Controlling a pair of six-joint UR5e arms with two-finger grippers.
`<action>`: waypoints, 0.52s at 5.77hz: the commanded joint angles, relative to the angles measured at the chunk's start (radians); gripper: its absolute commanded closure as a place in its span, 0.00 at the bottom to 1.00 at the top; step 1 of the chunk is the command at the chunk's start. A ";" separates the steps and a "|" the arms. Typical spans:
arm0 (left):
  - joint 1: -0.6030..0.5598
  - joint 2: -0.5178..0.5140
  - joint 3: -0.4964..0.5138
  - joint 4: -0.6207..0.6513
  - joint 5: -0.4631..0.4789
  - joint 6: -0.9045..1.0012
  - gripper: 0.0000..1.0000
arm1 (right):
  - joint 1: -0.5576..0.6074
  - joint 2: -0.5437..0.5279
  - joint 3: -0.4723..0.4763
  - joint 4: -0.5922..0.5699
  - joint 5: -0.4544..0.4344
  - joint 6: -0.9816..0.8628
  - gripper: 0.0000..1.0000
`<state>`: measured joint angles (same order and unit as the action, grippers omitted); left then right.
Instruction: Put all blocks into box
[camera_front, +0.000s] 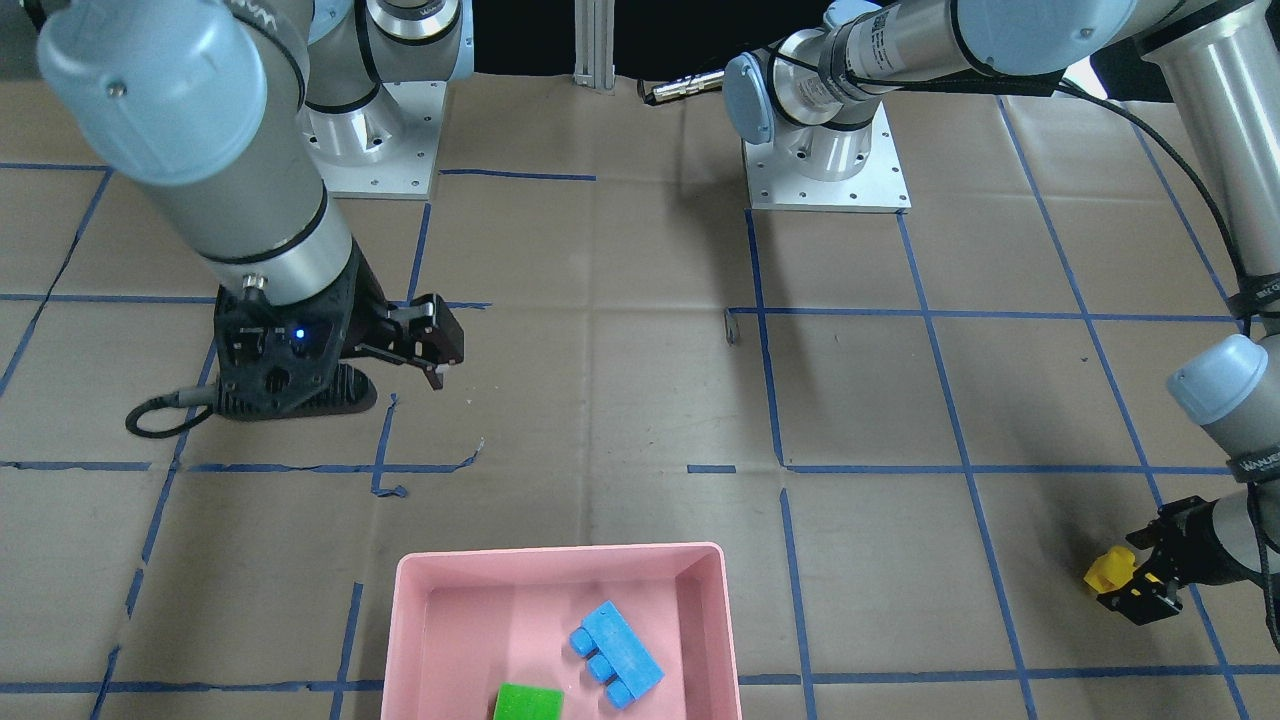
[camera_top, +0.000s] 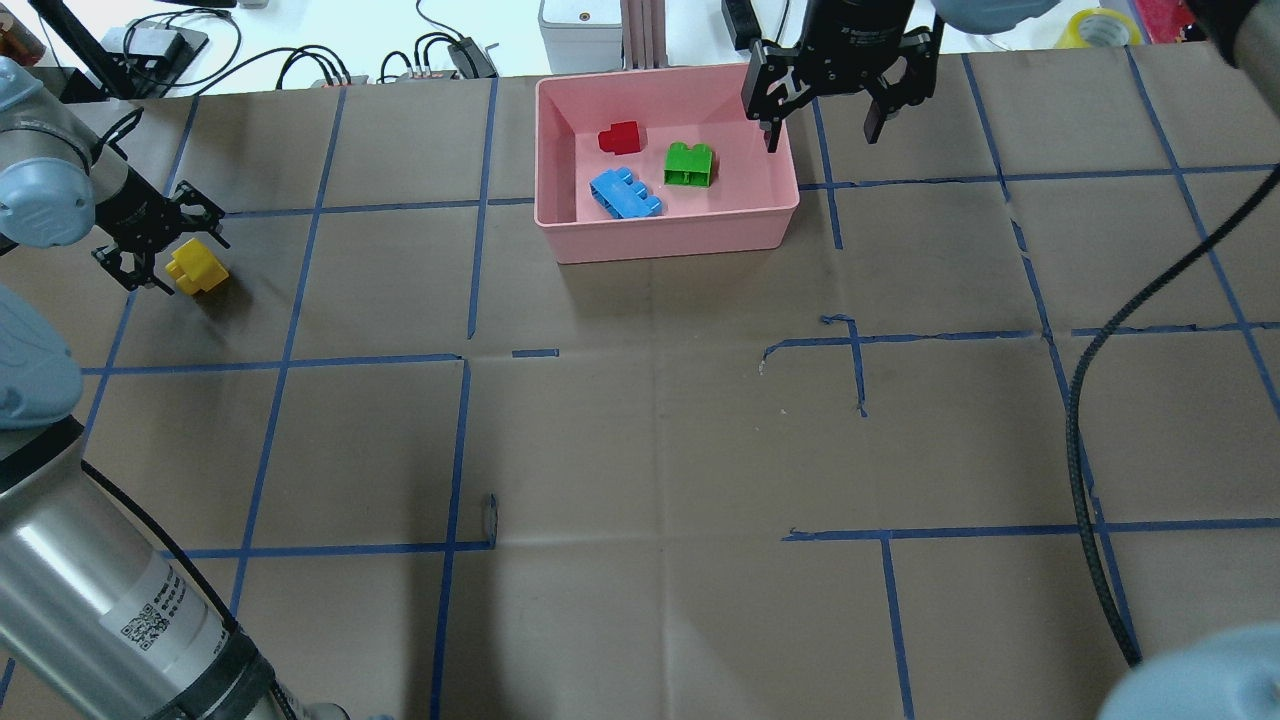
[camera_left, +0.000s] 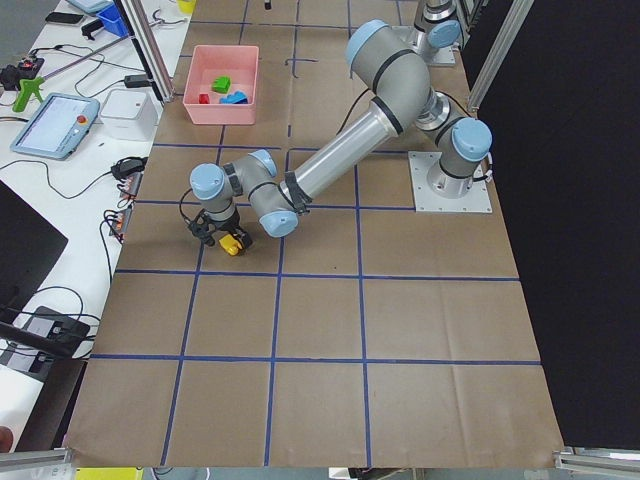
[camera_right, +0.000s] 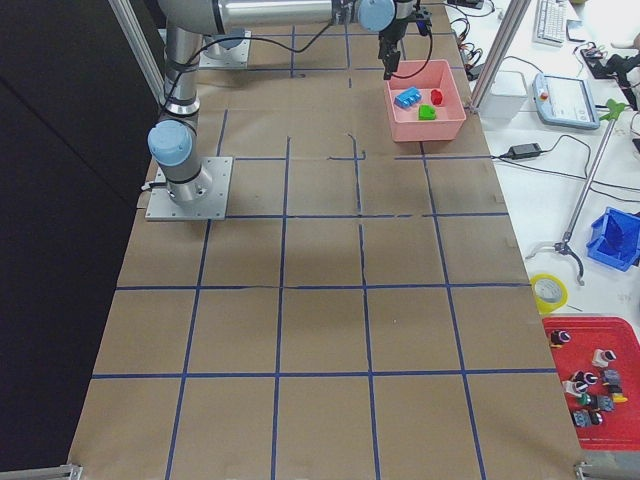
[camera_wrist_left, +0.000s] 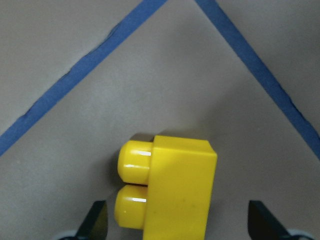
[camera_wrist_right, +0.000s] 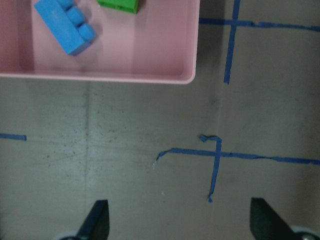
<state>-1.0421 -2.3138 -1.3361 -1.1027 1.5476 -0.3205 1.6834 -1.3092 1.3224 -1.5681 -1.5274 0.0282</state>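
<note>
The pink box (camera_top: 670, 240) stands at the table's far middle; in it lie the red brick (camera_top: 622, 137), the green brick (camera_top: 690, 164) and the light-blue brick (camera_top: 625, 193). The yellow brick (camera_top: 195, 268) lies on its side on the table at the far left. My left gripper (camera_top: 180, 255) is open, low over the table, with a finger on each side of the yellow brick (camera_wrist_left: 172, 190) and a gap to each. My right gripper (camera_top: 825, 125) is open and empty, held high by the box's right far corner; its wrist view shows the box (camera_wrist_right: 100, 75) up left.
Blue tape lines grid the brown table cover. The two arm bases (camera_front: 825, 170) stand at the robot's side. A black cable (camera_top: 1090, 400) hangs along the right arm. A small dark scrap (camera_top: 489, 510) lies on the table's near middle.
</note>
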 joint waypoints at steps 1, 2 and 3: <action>0.007 -0.010 -0.003 0.020 0.000 0.015 0.07 | -0.007 -0.234 0.322 -0.167 -0.006 -0.008 0.00; 0.007 -0.009 -0.003 0.020 -0.001 0.017 0.13 | -0.005 -0.307 0.393 -0.177 -0.075 -0.010 0.00; 0.007 -0.004 -0.003 0.017 -0.001 0.021 0.25 | -0.019 -0.323 0.403 -0.158 -0.089 -0.010 0.00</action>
<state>-1.0360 -2.3210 -1.3391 -1.0845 1.5466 -0.3033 1.6741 -1.5971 1.6910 -1.7292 -1.5917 0.0193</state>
